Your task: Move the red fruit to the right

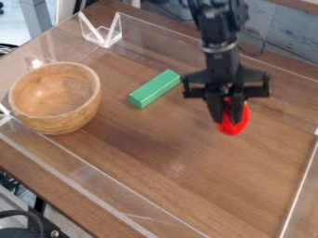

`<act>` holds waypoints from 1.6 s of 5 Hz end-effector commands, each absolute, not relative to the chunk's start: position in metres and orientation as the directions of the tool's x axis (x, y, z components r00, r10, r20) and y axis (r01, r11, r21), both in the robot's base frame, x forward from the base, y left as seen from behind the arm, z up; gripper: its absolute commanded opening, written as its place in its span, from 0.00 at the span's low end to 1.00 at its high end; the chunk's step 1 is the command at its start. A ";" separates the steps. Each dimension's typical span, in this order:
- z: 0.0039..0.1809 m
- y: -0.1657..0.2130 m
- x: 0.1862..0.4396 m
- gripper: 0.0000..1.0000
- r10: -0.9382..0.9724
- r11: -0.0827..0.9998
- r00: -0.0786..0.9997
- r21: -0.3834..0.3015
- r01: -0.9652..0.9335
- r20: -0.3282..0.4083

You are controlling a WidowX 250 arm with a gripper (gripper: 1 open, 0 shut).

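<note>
The red fruit point(235, 119) is small, bright red and rounded. It hangs between the black fingers of my gripper point(228, 115), which is shut on it and points down. Fruit and gripper are a little above the wooden table, right of the middle. The fruit's top is hidden by the fingers.
A green rectangular block point(155, 88) lies left of the gripper. A wooden bowl point(54, 96) stands at the left. A low clear wall point(303, 177) edges the table. A clear plastic stand point(100, 31) sits at the back left.
</note>
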State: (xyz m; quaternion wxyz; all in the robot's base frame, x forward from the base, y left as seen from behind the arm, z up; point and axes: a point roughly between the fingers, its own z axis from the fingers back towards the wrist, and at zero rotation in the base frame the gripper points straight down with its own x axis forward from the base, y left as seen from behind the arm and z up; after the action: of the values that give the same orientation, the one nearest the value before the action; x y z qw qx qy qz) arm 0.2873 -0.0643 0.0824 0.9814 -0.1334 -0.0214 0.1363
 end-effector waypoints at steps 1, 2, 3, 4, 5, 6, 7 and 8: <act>0.111 -0.046 0.278 0.00 0.191 0.941 0.980 -0.294 -0.169 0.048; 0.112 -0.018 0.260 0.00 0.124 0.952 0.991 -0.286 -0.105 0.048; 0.104 0.005 0.237 0.00 0.102 0.957 0.994 -0.279 -0.085 0.046; 0.096 0.021 0.216 0.00 0.091 0.959 0.995 -0.274 -0.075 0.048; 0.080 0.034 0.210 0.00 0.111 0.959 0.993 -0.266 -0.095 0.047; 0.063 0.037 0.207 0.00 0.122 0.960 0.992 -0.261 -0.106 0.044; 0.052 0.042 0.199 0.00 0.112 0.960 0.993 -0.262 -0.097 0.044; 0.048 0.045 0.192 0.00 0.102 0.960 0.994 -0.267 -0.087 0.046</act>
State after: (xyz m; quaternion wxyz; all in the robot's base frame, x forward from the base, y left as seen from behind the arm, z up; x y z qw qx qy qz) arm 0.1884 0.0431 0.0435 0.9892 -0.1369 -0.0183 0.0483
